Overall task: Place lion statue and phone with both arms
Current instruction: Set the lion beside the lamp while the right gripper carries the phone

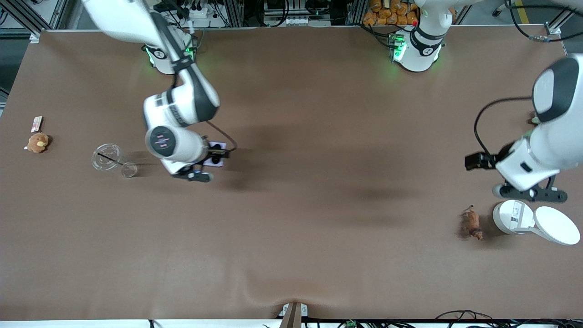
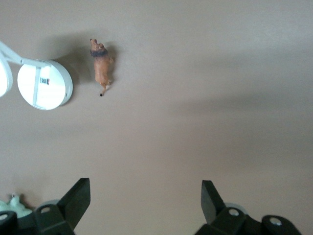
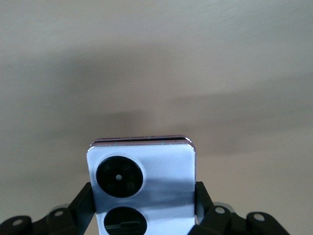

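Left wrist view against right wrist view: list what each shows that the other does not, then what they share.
Only the left wrist view shows the lion statue lying on the table beside a round white container, and the open left gripper holding nothing. Only the right wrist view shows the phone, clamped in the right gripper. Both show the bare brown table.

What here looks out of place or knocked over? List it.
Only one thing stands out: the lion statue lies on its side on the table beside the white round container, not on its legs. The right gripper grips the phone squarely; the left gripper hangs open and empty.
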Motion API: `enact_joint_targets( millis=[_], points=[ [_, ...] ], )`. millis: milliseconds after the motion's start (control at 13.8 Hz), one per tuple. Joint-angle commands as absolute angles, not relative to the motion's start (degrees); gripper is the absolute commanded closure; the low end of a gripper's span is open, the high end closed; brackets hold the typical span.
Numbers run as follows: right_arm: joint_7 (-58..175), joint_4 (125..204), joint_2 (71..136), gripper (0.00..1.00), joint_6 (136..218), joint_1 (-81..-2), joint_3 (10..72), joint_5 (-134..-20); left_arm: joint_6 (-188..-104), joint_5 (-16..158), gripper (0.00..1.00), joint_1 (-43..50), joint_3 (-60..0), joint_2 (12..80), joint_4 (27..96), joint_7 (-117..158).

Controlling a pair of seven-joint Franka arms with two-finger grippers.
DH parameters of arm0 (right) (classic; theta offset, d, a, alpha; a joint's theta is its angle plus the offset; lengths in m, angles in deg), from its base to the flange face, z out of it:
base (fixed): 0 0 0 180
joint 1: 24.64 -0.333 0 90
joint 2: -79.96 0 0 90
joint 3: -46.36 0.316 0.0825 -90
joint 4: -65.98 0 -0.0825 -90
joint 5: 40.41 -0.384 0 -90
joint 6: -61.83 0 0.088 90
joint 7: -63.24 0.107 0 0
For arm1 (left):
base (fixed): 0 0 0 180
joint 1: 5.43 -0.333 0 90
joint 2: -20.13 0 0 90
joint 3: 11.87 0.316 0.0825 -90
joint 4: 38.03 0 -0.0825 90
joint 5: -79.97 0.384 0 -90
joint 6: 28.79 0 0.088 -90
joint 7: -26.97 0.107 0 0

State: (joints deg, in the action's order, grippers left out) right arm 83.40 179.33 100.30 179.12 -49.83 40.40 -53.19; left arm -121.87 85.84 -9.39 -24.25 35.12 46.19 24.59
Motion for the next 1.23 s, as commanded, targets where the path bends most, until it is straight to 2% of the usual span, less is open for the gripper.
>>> enact_joint_targets(
  millis=[0, 145, 362, 579, 1157],
  points=[
    [75.85, 184.88, 96.4, 1.0, 179.86, -45.23, 41.0, -52.98, -120.39, 84.45, 0.0, -5.96, -21.19, 27.62, 51.35, 22.4],
    [69.6, 186.46, 96.57, 1.0, 180.3, -40.83, 41.0, -52.72, -118.18, 82.62, 0.0, -4.56, -21.01, 23.14, 53.37, 21.52],
    [66.16, 191.56, 96.22, 1.0, 185.73, -38.27, 41.0, -52.1, -115.2, 80.32, 0.0, -4.55, -19.96, 20.58, 53.03, 20.81],
    [62.73, 191.84, 97.09, 1.0, 188.47, -32.92, 41.0, -50.44, -112.64, 81.45, 0.0, -4.29, -19.87, 19.26, 52.85, 23.53],
    [62.1, 191.66, 103.68, 1.0, 197.34, -30.44, 41.09, -48.85, -110.71, 84.45, 0.0, -2.71, -17.23, 18.55, 50.75, 30.85]
  ],
)
